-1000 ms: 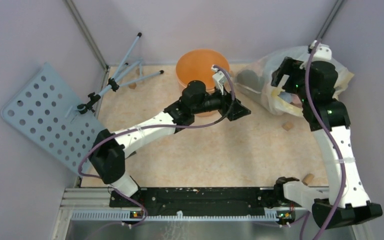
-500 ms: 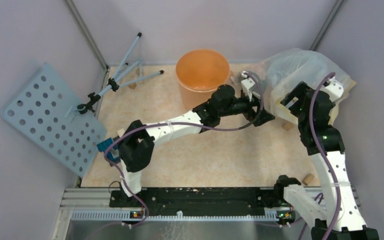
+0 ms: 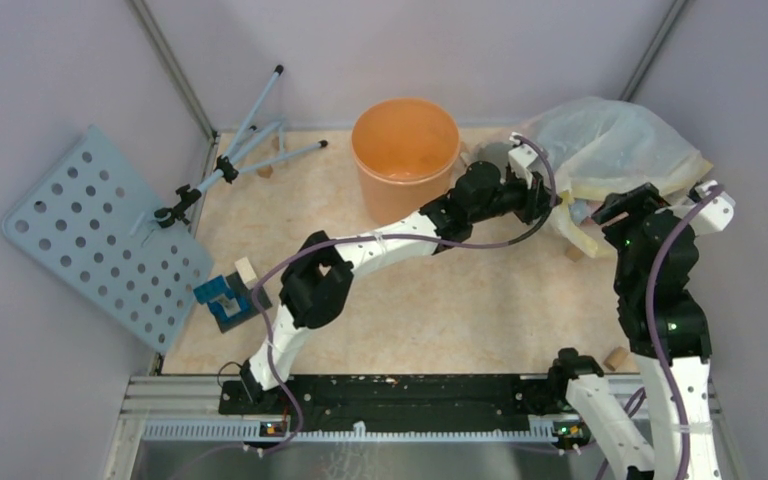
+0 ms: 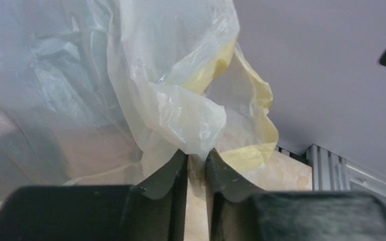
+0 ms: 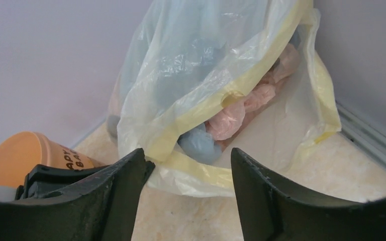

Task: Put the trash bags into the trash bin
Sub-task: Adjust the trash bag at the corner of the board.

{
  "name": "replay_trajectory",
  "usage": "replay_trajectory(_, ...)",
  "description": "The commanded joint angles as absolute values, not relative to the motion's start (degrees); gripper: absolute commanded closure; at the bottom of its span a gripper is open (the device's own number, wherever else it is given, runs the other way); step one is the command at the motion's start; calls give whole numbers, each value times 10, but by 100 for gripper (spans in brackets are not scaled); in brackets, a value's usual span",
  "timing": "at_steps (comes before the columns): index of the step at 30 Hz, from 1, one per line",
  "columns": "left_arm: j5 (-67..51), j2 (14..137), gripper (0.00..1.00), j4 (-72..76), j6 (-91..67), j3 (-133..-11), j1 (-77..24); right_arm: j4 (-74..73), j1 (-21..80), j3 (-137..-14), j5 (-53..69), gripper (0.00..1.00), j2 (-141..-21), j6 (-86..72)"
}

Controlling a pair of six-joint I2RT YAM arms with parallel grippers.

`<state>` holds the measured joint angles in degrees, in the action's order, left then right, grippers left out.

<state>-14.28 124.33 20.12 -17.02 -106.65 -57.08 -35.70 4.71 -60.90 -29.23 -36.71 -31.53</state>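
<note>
The orange trash bin (image 3: 405, 140) stands upright at the back centre, and its side shows in the right wrist view (image 5: 25, 153). A big clear bag with yellow edges (image 3: 615, 140) lies in the back right corner. A bluish wad (image 5: 199, 144) that I take for one of the trash bags lies inside its mouth, beside pink wads (image 5: 231, 118). My left gripper (image 3: 556, 200) (image 4: 196, 155) is shut on a fold of the clear bag's edge (image 4: 181, 110). In front of the bag's mouth my right gripper (image 3: 612, 212) (image 5: 188, 158) stands open, holding nothing.
A grey perforated board (image 3: 90, 230) leans at the left, with a folded tripod (image 3: 245, 155) behind it. A small blue and black object (image 3: 225, 300) lies near the left arm. Wooden blocks (image 3: 575, 252) (image 3: 616, 356) sit at the right. Walls close in all round.
My left arm swung right from the bin to the clear bag and shut on its edge. My right arm drew back from above the bag toward the near right, its jaws narrowing somewhat.
</note>
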Motion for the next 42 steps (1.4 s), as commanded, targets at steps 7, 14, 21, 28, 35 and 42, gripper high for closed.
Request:
replay_trajectory(7,-109,1163,100,240,-201,-983,-523,-322,46,-529,-236,64,-318,-280)
replay_trajectory(14,-141,1106,100,244,-205,-912,-505,-258,46,-490,-150,65,-376,-270)
replay_trajectory(21,-170,1093,100,228,-203,-909,-502,-213,46,-497,-80,68,-472,-238)
replay_trajectory(28,-196,1095,100,249,-216,-907,-497,-151,46,-472,-61,76,-517,-242)
replay_trajectory(35,-216,1093,100,263,-239,-896,-488,-35,46,-466,-55,71,-559,-243)
replay_trajectory(42,-222,1081,100,262,-243,-881,-476,-6,35,-531,-72,66,-624,-237)
